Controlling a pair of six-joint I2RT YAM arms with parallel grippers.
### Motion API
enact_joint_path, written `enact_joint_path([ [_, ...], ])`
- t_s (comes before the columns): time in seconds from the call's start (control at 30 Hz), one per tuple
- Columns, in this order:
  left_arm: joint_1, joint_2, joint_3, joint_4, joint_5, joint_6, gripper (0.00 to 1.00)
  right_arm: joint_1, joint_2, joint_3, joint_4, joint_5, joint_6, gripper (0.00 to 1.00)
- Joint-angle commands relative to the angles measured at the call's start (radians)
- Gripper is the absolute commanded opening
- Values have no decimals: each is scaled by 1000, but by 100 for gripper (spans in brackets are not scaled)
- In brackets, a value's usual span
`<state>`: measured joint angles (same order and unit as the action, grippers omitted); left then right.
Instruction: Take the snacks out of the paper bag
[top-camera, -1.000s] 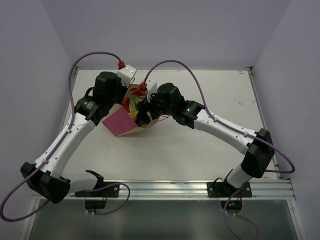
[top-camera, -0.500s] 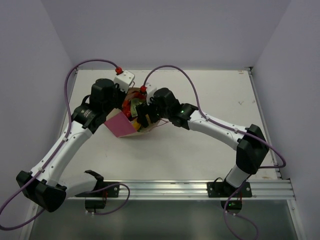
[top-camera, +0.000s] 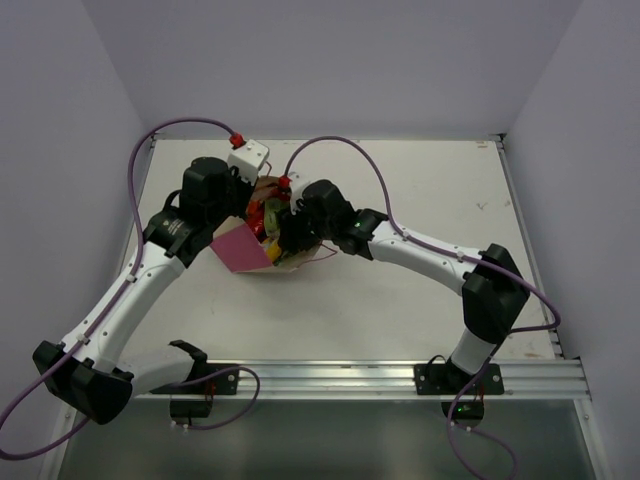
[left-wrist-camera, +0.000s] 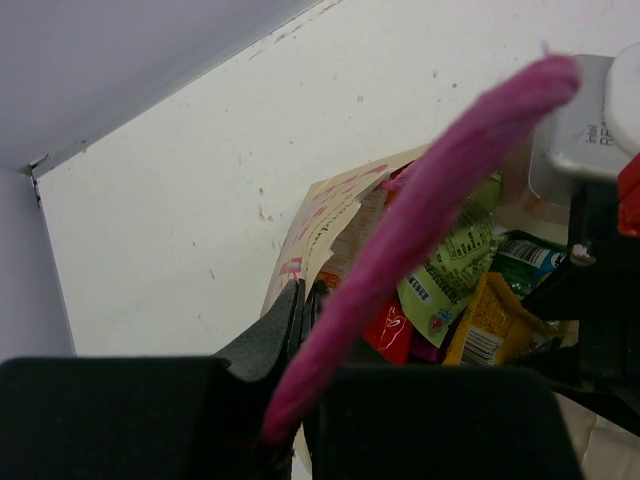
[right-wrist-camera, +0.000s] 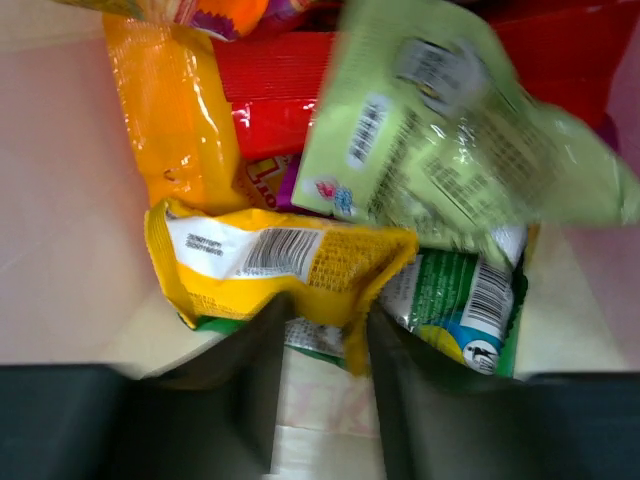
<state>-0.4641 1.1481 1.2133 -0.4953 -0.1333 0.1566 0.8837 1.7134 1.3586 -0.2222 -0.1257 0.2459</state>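
Two arms meet at the paper bag (top-camera: 241, 250), which stands tilted on the white surface (top-camera: 430, 190), left of centre, with its mouth turned up towards the right arm. The left tool (left-wrist-camera: 297, 345) is closed on the bag's rim where the pink cord handle (left-wrist-camera: 440, 190) runs down between its fingers, which holds the mouth agape. The snacks all lie inside the bag; none shows on the surface outside.

The right tool (right-wrist-camera: 322, 350) is down in the mouth and is plainly the nearer to the packets. Its jaws stand a narrow way apart and grip nothing that the wrist view shows. The yellow packet (right-wrist-camera: 285, 262) lies directly ahead of it on top of the heap, its long axis running side to side across the gap, so that its lower edge and one corner hang between the two fingers (right-wrist-camera: 252, 375). A green-and-white packet (right-wrist-camera: 462, 300) sits just beside it to the right. A pale green packet (right-wrist-camera: 440, 150), an orange one (right-wrist-camera: 185, 110) and a red one (right-wrist-camera: 268, 95) lie further in.

The coming move likely turns on that hanging edge. Closing here would probably catch the yellow packet by its lower margin, and lifting straight back out along the bag's axis should clear the rim.
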Motion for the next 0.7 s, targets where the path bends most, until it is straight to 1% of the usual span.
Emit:
enact_joint_path([
  [0.0, 1, -21, 23, 166, 6, -20, 0, 3, 8, 19, 15, -34, -11, 31],
  [0.03, 1, -22, 20, 164, 4, -20, 0, 3, 6, 20, 14, -37, -14, 24],
  [0.07, 1, -24, 19, 164, 3, -22, 0, 3, -1, 19, 15, -38, -17, 12],
  [0.13, 1, -25, 12, 161, 0, -25, 0, 3, -11, 17, 17, -31, -25, 3],
  [0.17, 1, -27, 11, 161, -2, -25, 0, 3, -24, 17, 15, -28, -28, 0],
  [0.33, 2, -34, -9, 156, -20, -26, 0, 3, -113, 8, 7, 1, -48, 0],
  [0.47, 1, -34, -17, 153, -38, -25, 0, 3, -224, -1, -8, 60, -65, 0],
  [0.6, 1, -33, -18, 153, -48, -25, 0, 1, -363, -22, -8, 150, -88, 0],
  [0.67, 2, -33, -17, 153, -48, -25, 0, -2, -405, -36, -8, 187, -99, 0],
])
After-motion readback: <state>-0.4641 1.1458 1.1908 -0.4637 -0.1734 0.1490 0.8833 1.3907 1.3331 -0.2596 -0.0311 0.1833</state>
